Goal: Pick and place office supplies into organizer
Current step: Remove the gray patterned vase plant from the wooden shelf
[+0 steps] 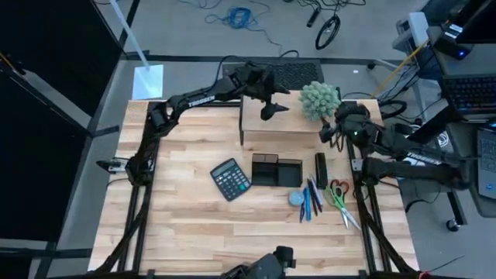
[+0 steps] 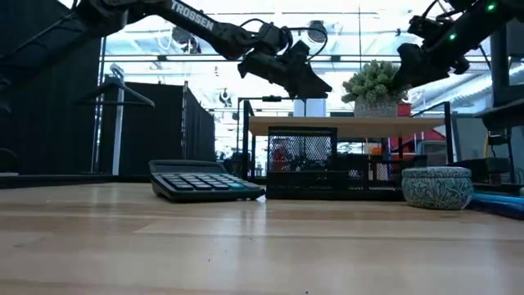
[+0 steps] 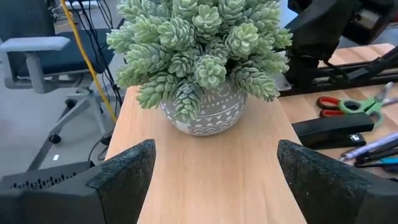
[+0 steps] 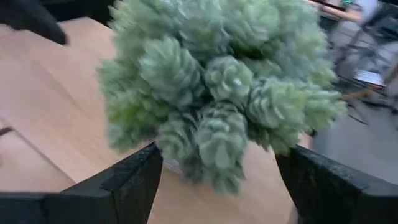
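Note:
The black mesh organizer [image 1: 277, 170] stands mid-table, in front of the wooden riser [image 1: 279, 128]. To its right on the table lie the blue and dark pens [image 1: 310, 200], a round blue-grey disc [image 1: 297, 198] and the red-and-green-handled scissors [image 1: 339, 200]. The left wrist view also shows the scissors [image 3: 348, 104] and pens [image 3: 373, 149]. My left gripper [image 1: 273, 107] hovers open above the riser, facing the plant [image 3: 199, 56]. My right gripper [image 1: 335, 128] is open beside the plant [image 4: 217, 81], its fingers at either side of the foliage.
A black calculator [image 1: 231, 179] lies left of the organizer. The fuzzy green plant [image 1: 319, 99] in its patterned pot sits on the riser's right end. A black oblong item [image 1: 321, 169] lies between organizer and scissors. Bare wood fills the table's near and left parts.

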`<action>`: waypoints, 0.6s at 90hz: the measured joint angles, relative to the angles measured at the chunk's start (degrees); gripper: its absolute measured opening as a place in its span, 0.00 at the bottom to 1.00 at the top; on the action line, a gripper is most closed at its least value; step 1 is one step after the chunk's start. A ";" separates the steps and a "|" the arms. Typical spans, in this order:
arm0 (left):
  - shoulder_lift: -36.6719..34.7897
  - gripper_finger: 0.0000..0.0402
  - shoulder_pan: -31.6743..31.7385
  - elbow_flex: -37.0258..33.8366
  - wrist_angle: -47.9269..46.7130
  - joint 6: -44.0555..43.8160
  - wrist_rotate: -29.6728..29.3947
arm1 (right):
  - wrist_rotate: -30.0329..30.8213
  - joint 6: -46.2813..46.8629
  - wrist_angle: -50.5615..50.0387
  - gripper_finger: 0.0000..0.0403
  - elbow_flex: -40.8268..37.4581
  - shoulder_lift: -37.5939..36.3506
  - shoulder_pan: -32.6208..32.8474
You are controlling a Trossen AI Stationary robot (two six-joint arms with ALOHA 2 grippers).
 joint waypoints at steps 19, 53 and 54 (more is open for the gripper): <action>0.00 0.81 -0.04 -0.01 -0.04 1.25 -0.01 | -10.42 -5.42 1.12 0.73 0.00 0.16 -9.61; 0.00 0.81 -0.09 -0.08 0.25 1.40 -0.01 | -26.26 -7.09 5.06 0.73 0.04 4.69 -16.42; 0.00 0.81 -0.09 -0.08 0.26 1.38 -0.03 | -26.27 -6.94 5.06 0.73 0.04 4.85 -16.30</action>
